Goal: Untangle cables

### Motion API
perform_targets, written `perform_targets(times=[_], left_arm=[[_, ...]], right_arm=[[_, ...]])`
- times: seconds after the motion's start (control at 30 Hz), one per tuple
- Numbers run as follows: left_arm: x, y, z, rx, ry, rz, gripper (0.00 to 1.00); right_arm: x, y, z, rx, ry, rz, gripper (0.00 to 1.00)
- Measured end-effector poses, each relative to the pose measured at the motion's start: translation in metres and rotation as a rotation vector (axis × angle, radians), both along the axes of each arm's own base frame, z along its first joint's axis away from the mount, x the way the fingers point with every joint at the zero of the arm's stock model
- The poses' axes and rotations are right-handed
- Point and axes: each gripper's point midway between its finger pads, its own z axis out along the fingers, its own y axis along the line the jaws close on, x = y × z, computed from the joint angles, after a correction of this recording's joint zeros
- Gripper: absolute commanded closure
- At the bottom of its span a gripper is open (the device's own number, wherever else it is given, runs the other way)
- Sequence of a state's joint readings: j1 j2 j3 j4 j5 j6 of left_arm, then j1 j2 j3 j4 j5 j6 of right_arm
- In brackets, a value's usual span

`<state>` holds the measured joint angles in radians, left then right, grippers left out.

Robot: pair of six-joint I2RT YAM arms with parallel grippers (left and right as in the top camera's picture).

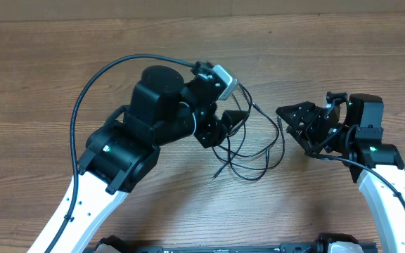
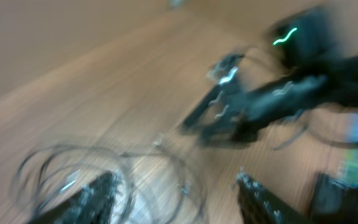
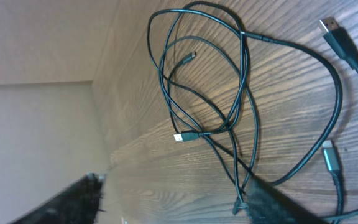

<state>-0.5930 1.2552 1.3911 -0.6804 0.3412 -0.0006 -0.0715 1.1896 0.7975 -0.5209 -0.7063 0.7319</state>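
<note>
Because the thin black USB cables (image 3: 232,124) look light, limp and snag-prone, a pinch at the stiff USB-A plug (image 3: 332,29) seems best | they lie tangled on the worktop (image 1: 48,70) | left end effector (image 2: 176,186) spread apart beside the loops | right end effector (image 3: 173,186) spread apart, empty

Up from the bottom left and bent toward the middle: the left arm (image 1: 129,140), white low down, black higher up. At its end, the left gripper (image 1: 229,125), pointing right and a bit down, with fingers (image 2: 95,196) wide apart. All blurry in its own wrist view. Up from the bottom right: the right arm (image 1: 378,183). At its end, the right gripper (image 1: 287,116), pointing left at the other one, near but not touching. Spread wide open too.
</note>
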Motion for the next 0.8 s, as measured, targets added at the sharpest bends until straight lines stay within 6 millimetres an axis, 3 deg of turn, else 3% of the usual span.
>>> perform_targets(times=[0.17, 0.47, 0.67, 0.8], left_arm=[[0.017, 0.022, -0.065, 0.225, 0.132, 0.124, 0.01], [0.047, 0.015, -0.164, 0.444, 0.292, 0.123, 0.0], [0.066, 0.004, -0.212, 0.489, 0.337, 0.125, 0.0], [0.075, 0.019, -0.242, 0.567, 0.385, 0.235, 0.0]], right_arm=[[0.0, 0.0, 0.0, -0.001, 0.0, 0.0, 0.01], [0.0, 0.0, 0.0, -0.001, 0.002, -0.001, 0.0], [0.0, -0.001, -0.001, -0.003, 0.003, -0.003, 0.0], [0.0, -0.001, -0.001, -0.006, 0.005, -0.005, 0.0]])
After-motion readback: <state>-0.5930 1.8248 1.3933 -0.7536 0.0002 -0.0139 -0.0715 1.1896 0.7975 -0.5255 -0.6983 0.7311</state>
